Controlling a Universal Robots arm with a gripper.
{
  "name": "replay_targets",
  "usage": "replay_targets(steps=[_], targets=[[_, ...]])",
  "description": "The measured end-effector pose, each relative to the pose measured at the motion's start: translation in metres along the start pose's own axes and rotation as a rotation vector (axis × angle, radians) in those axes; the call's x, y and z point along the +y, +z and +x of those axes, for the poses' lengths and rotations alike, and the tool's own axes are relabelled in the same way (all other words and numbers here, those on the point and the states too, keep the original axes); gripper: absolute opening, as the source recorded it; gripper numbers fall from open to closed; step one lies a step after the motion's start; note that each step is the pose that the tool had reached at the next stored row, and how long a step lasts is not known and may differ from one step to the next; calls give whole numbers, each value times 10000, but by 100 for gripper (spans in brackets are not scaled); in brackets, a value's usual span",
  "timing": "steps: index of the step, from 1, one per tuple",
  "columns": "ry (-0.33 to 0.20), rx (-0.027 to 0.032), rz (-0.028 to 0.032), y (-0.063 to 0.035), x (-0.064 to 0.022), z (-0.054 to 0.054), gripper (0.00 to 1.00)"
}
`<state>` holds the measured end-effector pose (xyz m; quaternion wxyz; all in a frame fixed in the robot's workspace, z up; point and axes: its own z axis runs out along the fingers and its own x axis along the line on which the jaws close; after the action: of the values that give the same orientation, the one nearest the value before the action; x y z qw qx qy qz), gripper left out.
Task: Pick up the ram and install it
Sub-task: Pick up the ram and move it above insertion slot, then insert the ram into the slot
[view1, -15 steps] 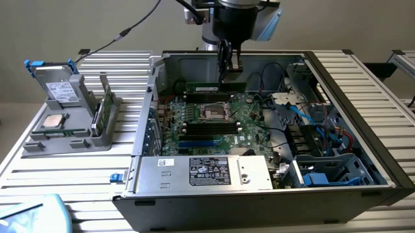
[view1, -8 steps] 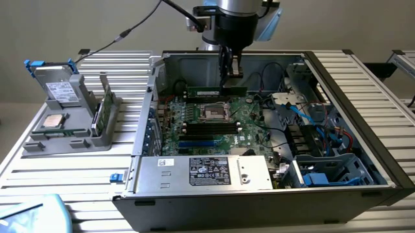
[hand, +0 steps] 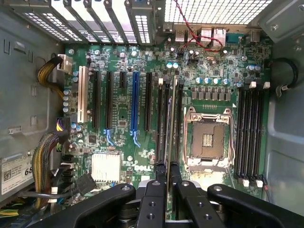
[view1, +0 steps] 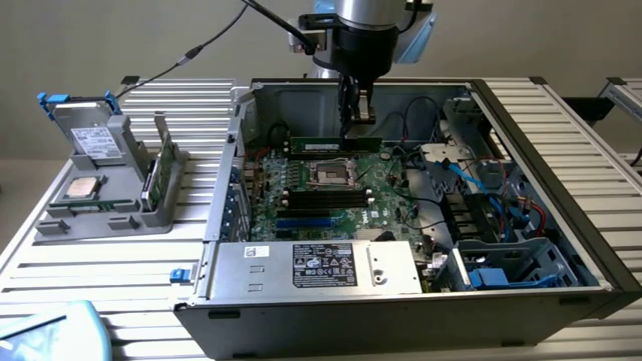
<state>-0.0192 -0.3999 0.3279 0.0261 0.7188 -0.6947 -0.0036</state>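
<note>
A: Inside the open case [view1: 401, 316], where is the ram [view1: 336, 143] right now?

B: Over the motherboard [view1: 331, 207], on the far side of the processor socket [view1: 331, 173] in the exterior view. The claw [view1: 357, 120] comes straight down from above and pinches the stick by its upper edge, well off its middle.

A: Why off the middle?

B: I cannot tell. Held there, the long stick still hangs level and both ends would meet the slot together.

A: And the fingers are pressed on it, not spread?

B: Pressed on it. In the wrist view the claw [hand: 167, 167] has one finger on each face, and the ram [hand: 171, 123] shows edge-on as a thin line running away between them.

A: Does it line up with anything?

B: It runs parallel to the black memory slots [hand: 160, 118] beside the socket [hand: 207, 137], directly over that bank. A second bank of slots [hand: 249, 133] lies on the socket's other side, well apart from the stick. Keeping the stick on edge with the contacts facing down is what a slot needs.

A: Is it seated?

B: No. It is held well above the board, with its lower edge clear of the slot.

A: What else is on the surface [view1: 101, 278]?

B: A grey holder [view1: 101, 218] to the exterior view's left of the case, carrying a square processor chip [view1: 80, 188] and an upright green board [view1: 158, 173]. Both are well clear of the claw.
</note>
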Motion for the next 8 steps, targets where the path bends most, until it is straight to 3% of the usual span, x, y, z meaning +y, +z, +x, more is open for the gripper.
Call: replay_targets(steps=[8], targets=[[0, 0, 0, 0, 0, 0, 14]])
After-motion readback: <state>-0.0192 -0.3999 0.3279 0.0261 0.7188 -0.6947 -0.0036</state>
